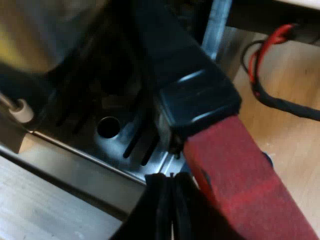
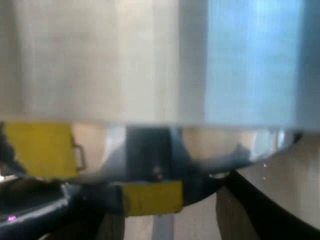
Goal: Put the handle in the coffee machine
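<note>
Dark, red-ended handle (image 1: 200, 100) hovers above the slotted steel drip tray (image 1: 107, 137) of the espresso machine (image 1: 60, 30), left gripper (image 1: 167, 187) at its red end (grip impossible to tell). Best practice: raise level, seat squarely, then twist.

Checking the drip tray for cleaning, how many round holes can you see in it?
1. The round hole is in the drip tray, beside its slots. The handle covers part of the tray and may hide more.
</note>
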